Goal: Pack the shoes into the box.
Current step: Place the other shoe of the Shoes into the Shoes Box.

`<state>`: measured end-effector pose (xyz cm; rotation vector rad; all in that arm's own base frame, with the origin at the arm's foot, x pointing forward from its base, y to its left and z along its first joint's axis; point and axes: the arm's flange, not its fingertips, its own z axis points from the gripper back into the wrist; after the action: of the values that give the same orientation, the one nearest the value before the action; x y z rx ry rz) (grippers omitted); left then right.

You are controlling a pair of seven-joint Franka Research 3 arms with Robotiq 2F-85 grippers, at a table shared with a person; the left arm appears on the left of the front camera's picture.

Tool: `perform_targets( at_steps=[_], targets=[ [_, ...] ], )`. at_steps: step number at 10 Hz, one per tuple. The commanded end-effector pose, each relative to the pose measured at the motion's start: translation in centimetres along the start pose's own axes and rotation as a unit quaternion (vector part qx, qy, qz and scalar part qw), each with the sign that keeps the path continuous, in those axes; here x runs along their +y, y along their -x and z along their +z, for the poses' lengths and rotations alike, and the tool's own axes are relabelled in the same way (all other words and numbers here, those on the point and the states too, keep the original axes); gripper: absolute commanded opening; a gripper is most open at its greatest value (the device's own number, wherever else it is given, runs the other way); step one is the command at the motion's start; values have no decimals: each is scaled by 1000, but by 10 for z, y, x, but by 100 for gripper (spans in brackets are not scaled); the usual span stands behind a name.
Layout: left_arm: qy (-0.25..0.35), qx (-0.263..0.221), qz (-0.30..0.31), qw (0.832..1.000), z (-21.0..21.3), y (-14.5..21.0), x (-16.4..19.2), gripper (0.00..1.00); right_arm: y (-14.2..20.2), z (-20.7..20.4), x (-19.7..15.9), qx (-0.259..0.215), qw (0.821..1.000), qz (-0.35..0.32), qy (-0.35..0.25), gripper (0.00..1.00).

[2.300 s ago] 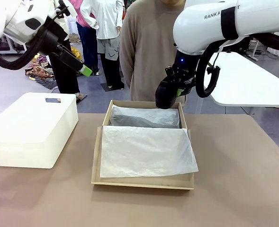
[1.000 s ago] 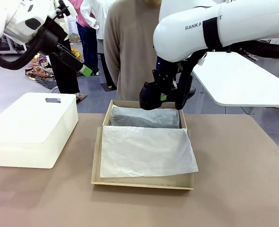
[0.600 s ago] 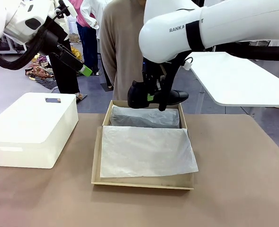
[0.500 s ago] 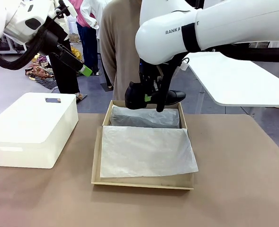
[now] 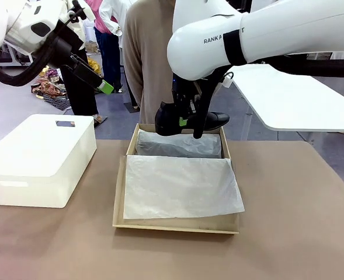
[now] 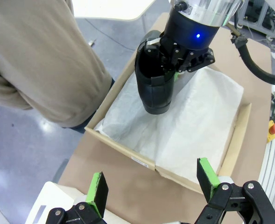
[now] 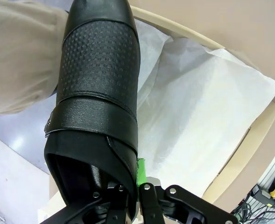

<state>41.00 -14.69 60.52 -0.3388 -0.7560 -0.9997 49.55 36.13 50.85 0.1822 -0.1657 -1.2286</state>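
- Shoe (image 5: 215,121) hangs just above the far end of the box (image 5: 177,224), over white tissue paper (image 5: 180,186).
- Brown table (image 5: 300,221), white bin (image 5: 37,157) at left, a person (image 5: 154,64) at the far edge.
- Long axis level, lying across the box; toe points to the robot's right.
- Right gripper (image 5: 183,121) clamped on the heel rim; left gripper (image 6: 152,183) raised, jaws apart.
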Motion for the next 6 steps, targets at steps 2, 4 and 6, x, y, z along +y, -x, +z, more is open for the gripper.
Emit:
perform_targets(
  at_steps=[2,4,6],
  targets=[
    [9,-10,-6,1000,1,1,2,100,20,0,0,-6,999,-40,-4,0],
    [9,-10,-6,1000,1,1,2,100,37,-3,0,-9,998,-64,-1,0],
    [9,-10,-6,1000,1,1,2,100,46,-4,-2,-3,996,-86,8,0]
  ],
)
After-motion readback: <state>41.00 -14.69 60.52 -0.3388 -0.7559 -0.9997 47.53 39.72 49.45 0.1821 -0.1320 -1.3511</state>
